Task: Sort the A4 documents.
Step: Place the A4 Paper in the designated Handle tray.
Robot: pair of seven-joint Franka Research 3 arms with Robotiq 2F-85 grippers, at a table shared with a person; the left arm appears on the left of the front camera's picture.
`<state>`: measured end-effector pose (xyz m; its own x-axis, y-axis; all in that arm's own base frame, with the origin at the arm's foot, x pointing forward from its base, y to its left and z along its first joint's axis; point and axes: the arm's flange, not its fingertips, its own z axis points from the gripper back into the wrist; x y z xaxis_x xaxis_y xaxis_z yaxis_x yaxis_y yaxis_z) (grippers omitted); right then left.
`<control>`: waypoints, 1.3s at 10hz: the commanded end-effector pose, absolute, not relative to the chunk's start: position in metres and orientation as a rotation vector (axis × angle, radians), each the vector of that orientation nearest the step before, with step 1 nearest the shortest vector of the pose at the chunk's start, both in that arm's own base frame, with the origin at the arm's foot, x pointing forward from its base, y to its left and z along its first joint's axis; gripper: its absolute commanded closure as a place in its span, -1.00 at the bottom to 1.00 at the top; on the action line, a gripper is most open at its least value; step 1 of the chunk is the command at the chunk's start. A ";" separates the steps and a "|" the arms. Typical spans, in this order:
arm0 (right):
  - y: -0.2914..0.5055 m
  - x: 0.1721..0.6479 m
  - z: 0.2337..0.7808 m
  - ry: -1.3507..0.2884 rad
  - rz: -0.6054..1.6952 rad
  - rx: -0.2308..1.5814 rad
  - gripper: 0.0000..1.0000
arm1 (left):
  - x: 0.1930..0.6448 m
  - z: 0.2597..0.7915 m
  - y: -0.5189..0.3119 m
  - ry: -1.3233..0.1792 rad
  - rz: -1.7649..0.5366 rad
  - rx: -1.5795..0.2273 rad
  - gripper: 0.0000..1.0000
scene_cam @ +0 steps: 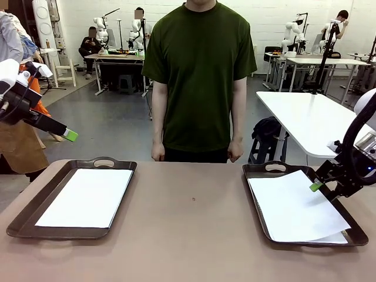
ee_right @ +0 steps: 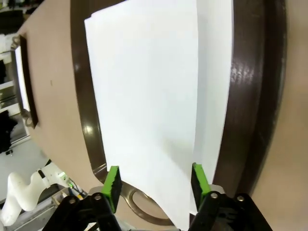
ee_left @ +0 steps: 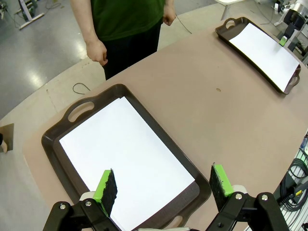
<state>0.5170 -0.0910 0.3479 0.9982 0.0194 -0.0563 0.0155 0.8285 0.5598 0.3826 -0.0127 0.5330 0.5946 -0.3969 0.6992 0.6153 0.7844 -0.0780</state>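
Two dark brown trays hold the A4 documents. The left tray (scene_cam: 41, 202) (ee_left: 50, 139) carries a squared-up white sheet (scene_cam: 88, 197) (ee_left: 125, 154). In the right tray (scene_cam: 358, 235) (ee_right: 245, 96), a top sheet (scene_cam: 296, 205) (ee_right: 144, 96) lies skewed over another sheet (ee_right: 214, 72). My right gripper (scene_cam: 317, 185) (ee_right: 155, 182) is open at that tray's right side, its green pads (ee_right: 112, 182) spread over the top sheet's near edge and gripping nothing. My left gripper (scene_cam: 69, 135) (ee_left: 162, 185) hangs open high above the left tray, with nothing in it.
A person in a dark green shirt (scene_cam: 200, 70) stands at the table's far edge, hands (scene_cam: 157, 154) down at the sides. The brown tabletop (scene_cam: 188, 223) stretches bare between the trays. The right tray (ee_left: 226, 33) shows far off in the left wrist view.
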 end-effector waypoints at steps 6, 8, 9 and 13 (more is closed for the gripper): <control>-0.091 0.507 0.367 0.041 -0.021 0.563 -1.00 | 0.382 0.531 -0.012 -0.726 -0.618 -0.325 -1.00; -0.091 0.507 0.367 0.041 -0.021 0.563 -1.00 | 0.382 0.531 -0.012 -0.726 -0.618 -0.325 -1.00; -0.091 0.507 0.367 0.041 -0.021 0.563 -1.00 | 0.382 0.531 -0.012 -0.726 -0.618 -0.325 -1.00; -0.091 0.507 0.367 0.041 -0.021 0.563 -1.00 | 0.382 0.531 -0.012 -0.726 -0.618 -0.325 -1.00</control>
